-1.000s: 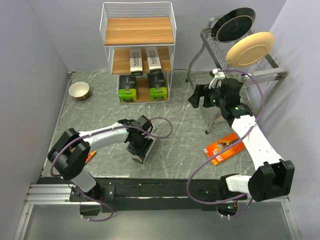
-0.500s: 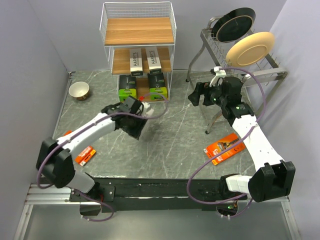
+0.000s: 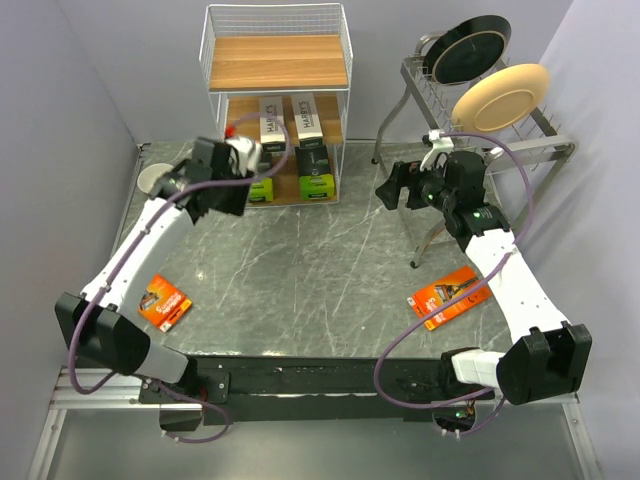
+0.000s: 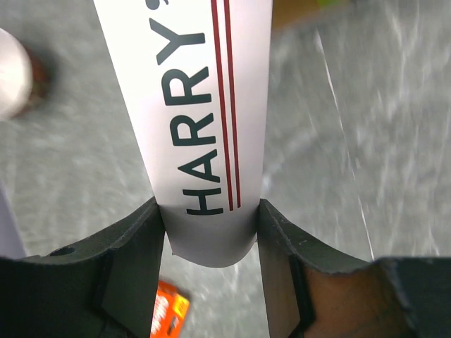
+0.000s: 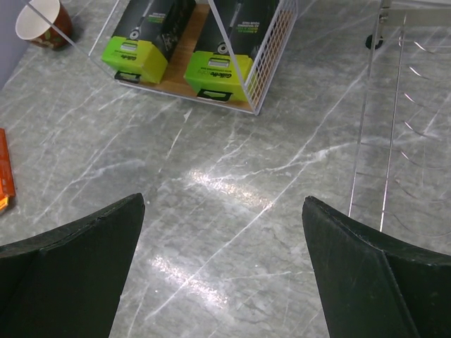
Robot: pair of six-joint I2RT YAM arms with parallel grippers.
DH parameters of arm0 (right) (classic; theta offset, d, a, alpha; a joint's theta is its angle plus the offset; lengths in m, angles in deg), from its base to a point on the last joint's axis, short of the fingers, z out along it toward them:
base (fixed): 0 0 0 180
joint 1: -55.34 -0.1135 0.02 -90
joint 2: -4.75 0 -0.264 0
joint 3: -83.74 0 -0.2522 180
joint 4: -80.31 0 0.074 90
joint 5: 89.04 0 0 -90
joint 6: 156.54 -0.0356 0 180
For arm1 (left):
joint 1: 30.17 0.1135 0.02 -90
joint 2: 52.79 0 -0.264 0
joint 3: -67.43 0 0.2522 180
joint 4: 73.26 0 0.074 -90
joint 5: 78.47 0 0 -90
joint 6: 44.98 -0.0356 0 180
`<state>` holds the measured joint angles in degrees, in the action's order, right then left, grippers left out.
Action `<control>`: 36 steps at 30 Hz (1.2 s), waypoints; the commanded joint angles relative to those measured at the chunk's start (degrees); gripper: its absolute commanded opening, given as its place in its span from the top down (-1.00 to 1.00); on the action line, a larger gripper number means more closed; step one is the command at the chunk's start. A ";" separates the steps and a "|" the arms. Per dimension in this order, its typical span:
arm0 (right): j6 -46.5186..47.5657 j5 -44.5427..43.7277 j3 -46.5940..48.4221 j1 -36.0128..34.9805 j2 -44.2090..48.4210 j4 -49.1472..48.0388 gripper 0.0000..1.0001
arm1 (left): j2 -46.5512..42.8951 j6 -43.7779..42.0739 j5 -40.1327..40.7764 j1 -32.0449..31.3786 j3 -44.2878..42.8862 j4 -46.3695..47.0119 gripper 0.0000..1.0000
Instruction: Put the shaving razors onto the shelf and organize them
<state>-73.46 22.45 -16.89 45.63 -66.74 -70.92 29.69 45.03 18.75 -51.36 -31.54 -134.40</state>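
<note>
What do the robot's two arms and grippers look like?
Both arms have white tube-like links, the left arm and right arm alike, joined by chunky black joints. A thin purple cable loops along each. The left gripper and right gripper have two flat, matte black fingers.

table [image 3: 330,270]: grey marble pattern, pale veins
bowl [image 5: 41,20]: small, white inside, red-brown outside; near the far left corner of the table
dish rack [image 3: 530,140]: grey metal, on legs, at the far right corner
black plate [image 3: 470,50]: stands on edge in the rack, at the back
cream plate [image 3: 500,98]: on edge, in front of the black one
</note>
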 commanded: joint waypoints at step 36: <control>0.77 -1.63 1.28 0.40 0.38 -2.70 -1.00 | 20.26 5.96 4.55 3.52 -27.11 8.70 -0.30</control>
<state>-73.06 21.80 -16.85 45.63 -67.11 -70.95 49.17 49.33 23.17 -47.97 -55.83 -127.58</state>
